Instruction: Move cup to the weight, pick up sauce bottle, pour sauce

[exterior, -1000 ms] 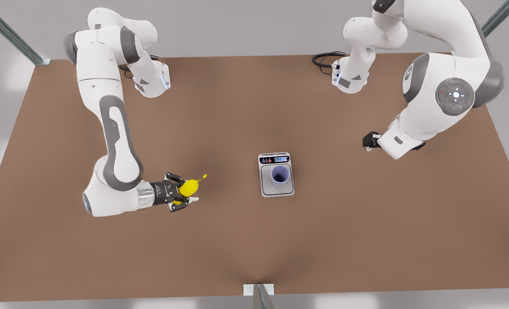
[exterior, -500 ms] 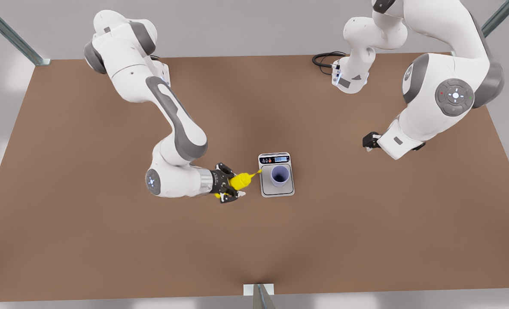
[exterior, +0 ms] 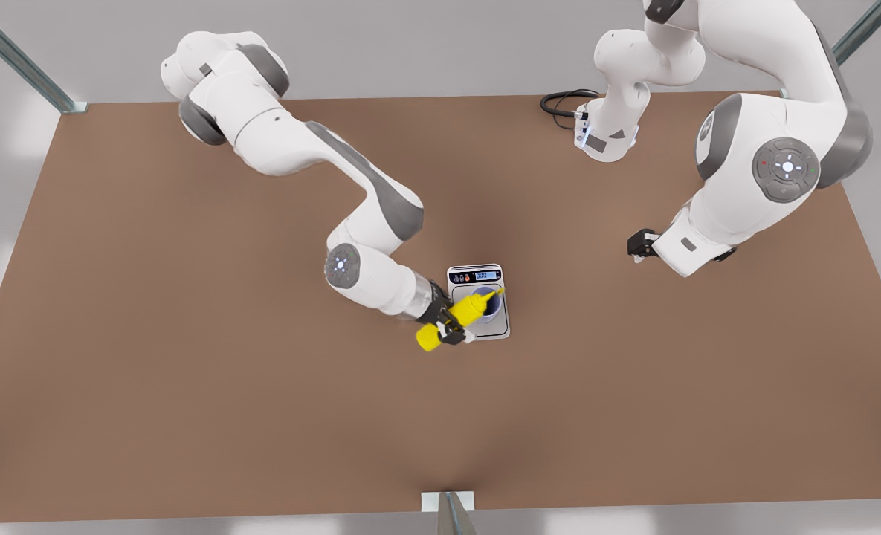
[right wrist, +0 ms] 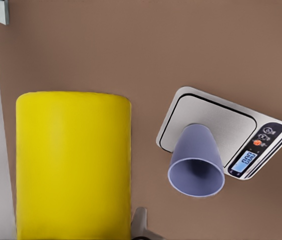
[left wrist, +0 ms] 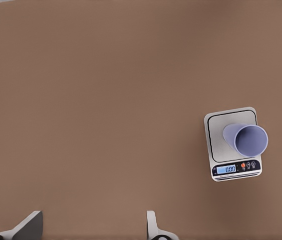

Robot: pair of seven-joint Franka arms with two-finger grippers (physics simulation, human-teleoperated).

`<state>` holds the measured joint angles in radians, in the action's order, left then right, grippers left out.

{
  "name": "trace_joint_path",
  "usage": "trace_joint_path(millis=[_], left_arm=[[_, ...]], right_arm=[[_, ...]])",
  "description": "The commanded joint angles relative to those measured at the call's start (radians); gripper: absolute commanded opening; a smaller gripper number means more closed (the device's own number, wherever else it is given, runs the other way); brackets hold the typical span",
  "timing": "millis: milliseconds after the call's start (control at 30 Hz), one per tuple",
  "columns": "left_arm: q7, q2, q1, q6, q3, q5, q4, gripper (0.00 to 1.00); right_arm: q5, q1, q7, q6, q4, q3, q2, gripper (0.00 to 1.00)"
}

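The right tool [exterior: 451,327] is clamped on the bottle [exterior: 456,318], nozzle tilted over the cup [exterior: 489,306] on the scale [exterior: 479,328]. Keep tipping gently, tip centred. The left tool [exterior: 639,245] waits well apart, fingers [left wrist: 153,227] spread.

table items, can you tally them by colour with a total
yellow: 1, the sauce bottle, gripped by the right tool, nozzle over the cup
lavender-blue: 1, the cup standing on the weight
silver-grey: 1, the weight
total: 3
The left tool waits open off to the front view's right.
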<state>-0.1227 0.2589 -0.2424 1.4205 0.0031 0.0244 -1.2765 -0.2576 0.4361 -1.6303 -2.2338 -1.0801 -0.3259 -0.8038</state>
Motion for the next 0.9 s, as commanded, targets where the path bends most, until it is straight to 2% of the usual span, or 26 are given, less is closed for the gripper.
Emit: trace_joint_path(millis=[0,167,267,533,733,867], left_arm=[[0.000,-0.001,0.000,0.000,0.000,0.000,0.000,1.00],[0.000,0.000,0.000,0.000,0.000,0.000,-0.001,1.00],[0.000,-0.001,0.000,0.000,0.000,0.000,-0.001,1.00],[0.000,0.002,0.000,0.000,0.002,0.000,0.000,1.00],[0.000,0.002,0.000,0.003,0.000,0.000,0.000,1.00],[0.000,0.002,0.000,0.008,0.000,0.000,-0.001,1.00]], right_arm=[[0.044,0.000,-0.003,-0.055,-0.003,-0.005,0.000,0.21],[0.343,0.000,0.017,-0.168,-0.023,-0.084,-0.018,0.21],[0.514,0.004,0.015,-0.285,-0.092,-0.087,-0.017,0.21],[0.966,0.006,0.032,-0.382,-0.149,-0.111,-0.040,0.21],[1.038,-0.007,0.029,-0.492,-0.144,-0.096,-0.074,0.21],[1.074,-0.011,0.033,-0.610,-0.139,-0.044,-0.112,0.21]])
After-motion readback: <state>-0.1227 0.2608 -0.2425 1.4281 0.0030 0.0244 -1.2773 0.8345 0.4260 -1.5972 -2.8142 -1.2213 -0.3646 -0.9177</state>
